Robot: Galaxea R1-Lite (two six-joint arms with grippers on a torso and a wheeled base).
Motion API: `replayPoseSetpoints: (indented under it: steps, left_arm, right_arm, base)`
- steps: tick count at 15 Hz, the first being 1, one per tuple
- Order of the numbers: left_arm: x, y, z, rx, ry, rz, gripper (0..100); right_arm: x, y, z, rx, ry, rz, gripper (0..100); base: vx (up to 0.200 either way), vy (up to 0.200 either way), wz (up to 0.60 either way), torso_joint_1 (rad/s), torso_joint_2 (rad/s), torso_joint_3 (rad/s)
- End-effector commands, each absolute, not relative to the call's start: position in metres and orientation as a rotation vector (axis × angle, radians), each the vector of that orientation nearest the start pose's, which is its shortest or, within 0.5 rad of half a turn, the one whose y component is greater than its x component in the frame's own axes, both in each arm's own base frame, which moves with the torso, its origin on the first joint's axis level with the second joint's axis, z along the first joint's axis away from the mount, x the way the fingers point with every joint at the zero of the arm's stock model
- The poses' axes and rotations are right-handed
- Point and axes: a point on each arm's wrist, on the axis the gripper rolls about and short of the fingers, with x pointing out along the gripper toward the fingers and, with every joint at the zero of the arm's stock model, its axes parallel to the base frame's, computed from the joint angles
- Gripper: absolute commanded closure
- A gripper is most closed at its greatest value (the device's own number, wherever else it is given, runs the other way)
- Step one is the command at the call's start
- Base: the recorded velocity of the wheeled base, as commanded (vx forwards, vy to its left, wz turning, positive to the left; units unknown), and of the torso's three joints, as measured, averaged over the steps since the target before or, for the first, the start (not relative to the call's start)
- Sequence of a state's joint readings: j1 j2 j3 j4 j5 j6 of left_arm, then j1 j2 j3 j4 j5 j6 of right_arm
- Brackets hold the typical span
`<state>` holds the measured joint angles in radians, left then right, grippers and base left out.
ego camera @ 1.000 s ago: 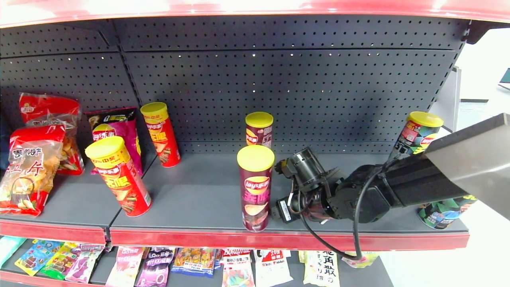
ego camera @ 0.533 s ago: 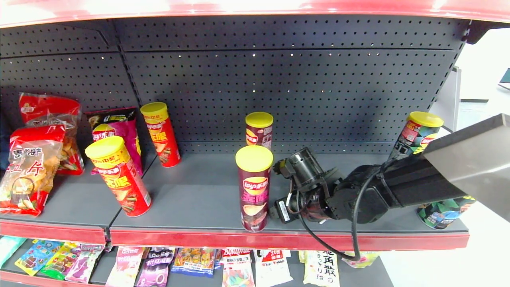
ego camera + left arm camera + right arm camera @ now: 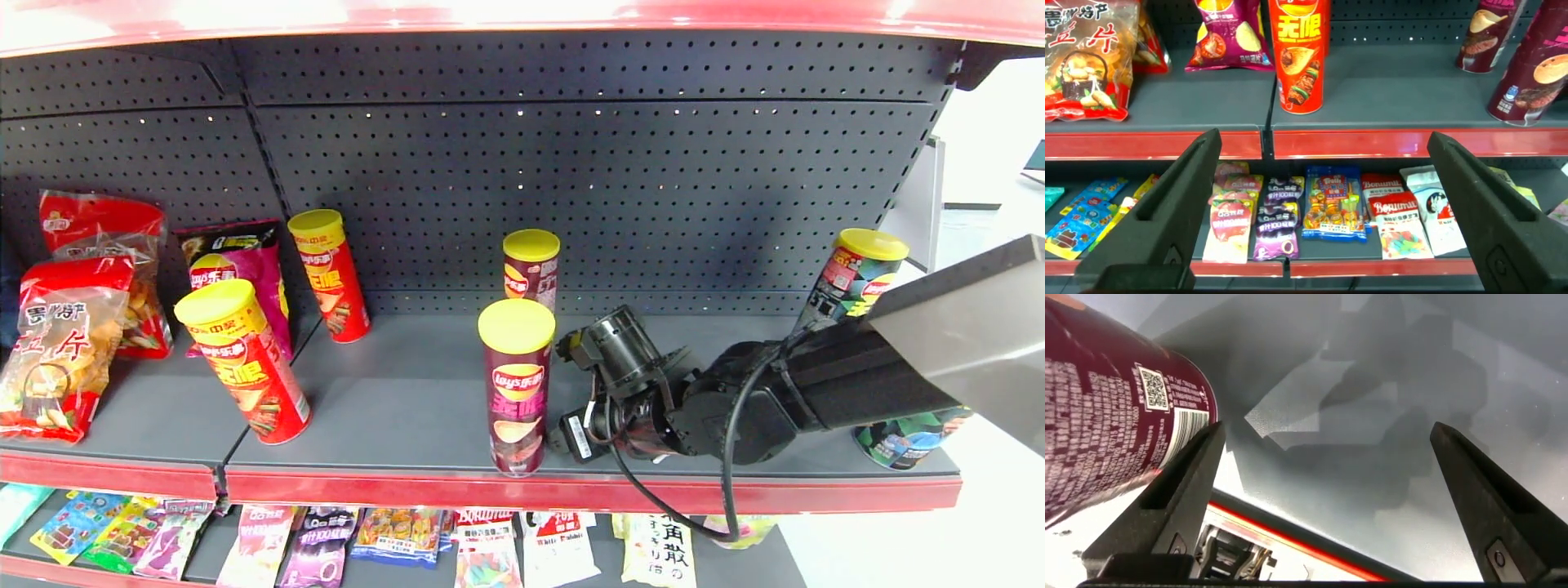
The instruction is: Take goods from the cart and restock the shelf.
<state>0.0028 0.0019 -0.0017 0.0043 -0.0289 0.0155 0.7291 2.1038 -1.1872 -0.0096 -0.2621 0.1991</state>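
The right tool (image 3: 1324, 433) is spread wide beside the purple can (image 3: 516, 388) standing on the shelf (image 3: 384, 408), and the left tool (image 3: 1323, 140) is spread wide too.

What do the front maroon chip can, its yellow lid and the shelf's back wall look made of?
Maroon chip can: likely paperboard tube, glossy printed wrap, sheen over the print.
Yellow lid: probably plastic, smooth, single-colour, rounded rim.
Back wall: seemingly painted metal, matte dark grey, punched with regular holes.

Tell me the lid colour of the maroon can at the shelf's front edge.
Yellow lid on the maroon can; clearest in the head view.
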Motion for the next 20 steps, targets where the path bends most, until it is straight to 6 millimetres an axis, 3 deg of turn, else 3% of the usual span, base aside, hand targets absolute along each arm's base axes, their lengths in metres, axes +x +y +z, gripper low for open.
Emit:
replayPoseSetpoints:
  steps: [1, 5, 6, 10, 11, 14, 17, 20]
  left_arm:
    - [-0.023, -0.001, 0.075, 0.015, 0.004, -0.026, 0]
    - [-0.023, -0.001, 0.076, 0.015, 0.003, -0.026, 0]
    - [-0.023, -0.001, 0.075, 0.015, 0.004, -0.026, 0]
    - [-0.023, -0.001, 0.075, 0.015, 0.004, -0.026, 0]
    - [-0.023, -0.001, 0.075, 0.015, 0.004, -0.026, 0]
    - [-0.023, -0.001, 0.075, 0.015, 0.004, -0.026, 0]
    - [-0.023, -0.001, 0.076, 0.015, 0.003, -0.026, 0]
    - [-0.023, -0.001, 0.075, 0.015, 0.004, -0.026, 0]
  right_arm:
    - [0.284, 0.243, 0.087, -0.254, 0.848, 0.343, 0]
    - [0.267, 0.223, 0.1, -0.255, 0.846, 0.333, 0]
    - [0.244, 0.2, 0.119, -0.245, 0.823, 0.314, 0]
    - [0.182, 0.144, 0.163, -0.175, 0.715, 0.34, 0]
    - [0.157, 0.125, 0.179, -0.134, 0.649, 0.396, 0]
    - [0.105, 0.072, 0.203, -0.169, 0.416, 0.474, 0]
    - [0.073, 0.038, 0.207, -0.199, 0.26, 0.53, 0]
    - [0.05, 0.023, 0.189, -0.189, 0.222, 0.518, 0]
  base:
    - [0.0, 0.0, 0.0, 0.0, 0.0, 0.0]
    - [0.0, 0.0, 0.0, 0.0, 0.0, 0.0]
    - [0.0, 0.0, 0.0, 0.0, 0.0, 0.0]
    - [0.0, 0.0, 0.0, 0.0, 0.0, 0.0]
    - [0.0, 0.0, 0.0, 0.0, 0.0, 0.0]
    - [0.0, 0.0, 0.0, 0.0, 0.0, 0.0]
    - [0.0, 0.0, 0.0, 0.0, 0.0, 0.0]
    - [0.0, 0.0, 0.0, 0.0, 0.0, 0.0]
